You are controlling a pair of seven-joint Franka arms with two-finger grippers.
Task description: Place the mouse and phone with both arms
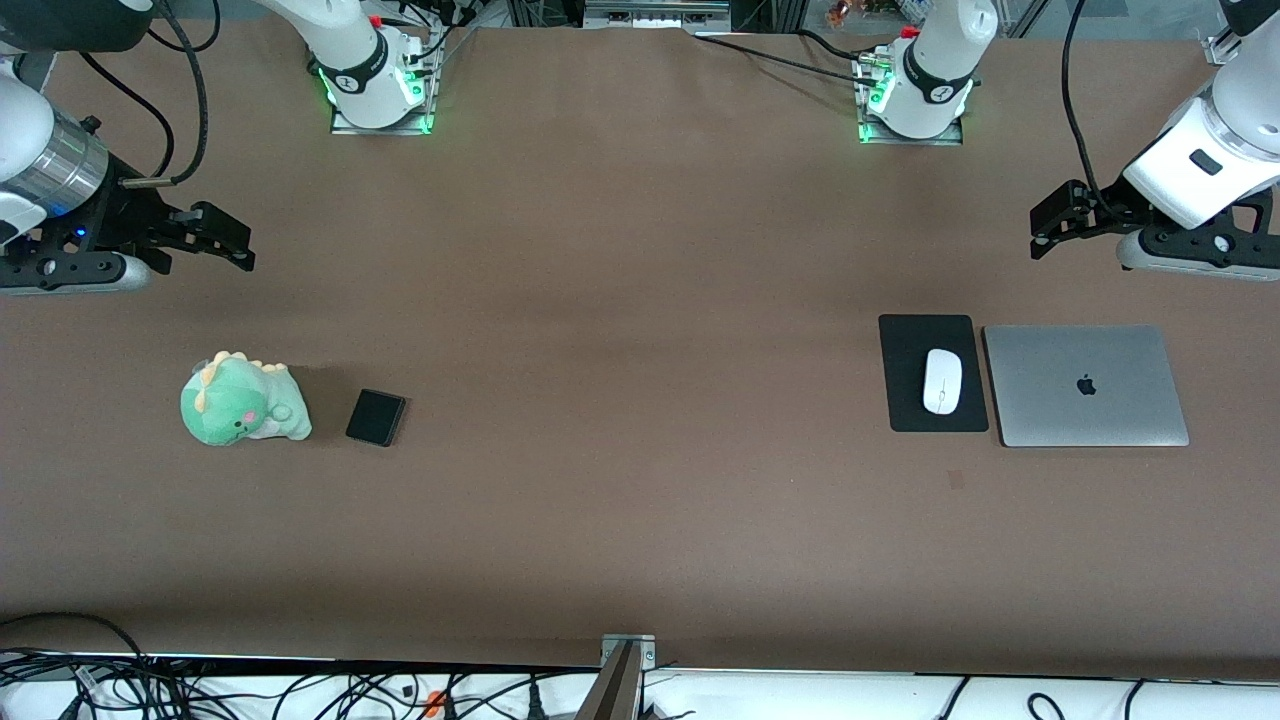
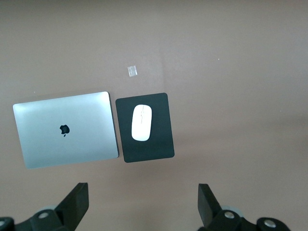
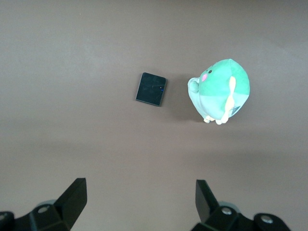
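Note:
The white mouse (image 1: 942, 381) lies on a black mat (image 1: 905, 400) toward the left arm's end of the table; the left wrist view shows the mouse (image 2: 142, 122) too. The black phone (image 1: 375, 417) lies flat on the table toward the right arm's end, beside a green plush dinosaur (image 1: 240, 401); the right wrist view shows the phone (image 3: 151, 89) too. My left gripper (image 1: 1050, 225) is open and empty, up in the air over bare table near the mat. My right gripper (image 1: 225, 240) is open and empty, up over bare table near the plush.
A closed silver laptop (image 1: 1085, 385) lies beside the mat, toward the table's end. The plush also shows in the right wrist view (image 3: 221, 90). A small scrap of tape (image 1: 956, 479) lies nearer the front camera than the mat. Cables hang along the front edge.

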